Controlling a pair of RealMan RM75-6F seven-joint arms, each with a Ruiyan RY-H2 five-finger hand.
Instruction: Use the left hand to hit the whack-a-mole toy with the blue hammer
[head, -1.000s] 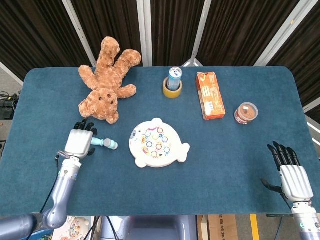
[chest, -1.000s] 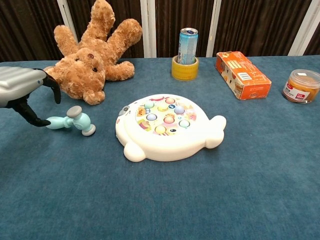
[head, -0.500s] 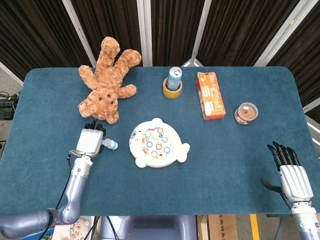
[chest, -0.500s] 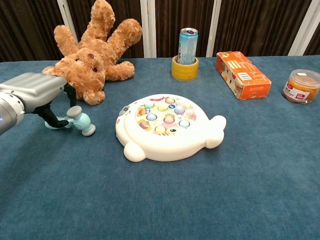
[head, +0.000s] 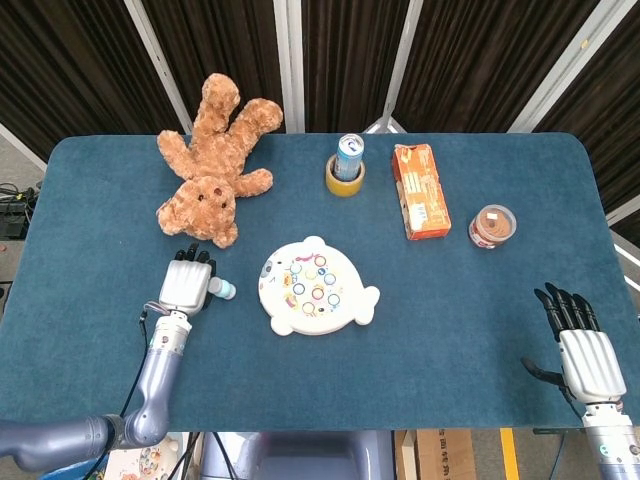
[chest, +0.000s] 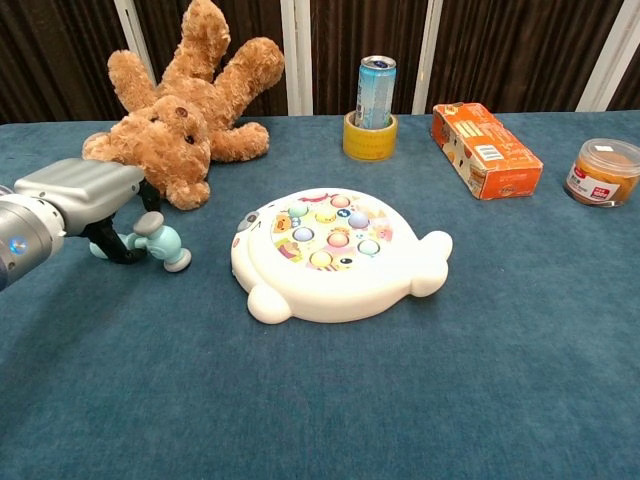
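The blue hammer (head: 222, 290) lies on the table left of the white whack-a-mole toy (head: 315, 287), its head (chest: 165, 243) pointing toward the toy (chest: 335, 255). My left hand (head: 185, 283) hovers palm down right over the hammer's handle, covering most of it in the head view. In the chest view the left hand (chest: 80, 190) has its dark fingers (chest: 118, 246) reaching down on either side of the handle, not closed around it. My right hand (head: 585, 345) rests open at the table's near right edge, holding nothing.
A brown teddy bear (head: 215, 160) lies just beyond the left hand. A can in a yellow tape roll (head: 347, 165), an orange box (head: 420, 190) and a small jar (head: 492, 226) stand farther back to the right.
My left hand has slid right along the handle toward the hammer head and dropped lower over it. Hammer, toy and right hand have stayed put.
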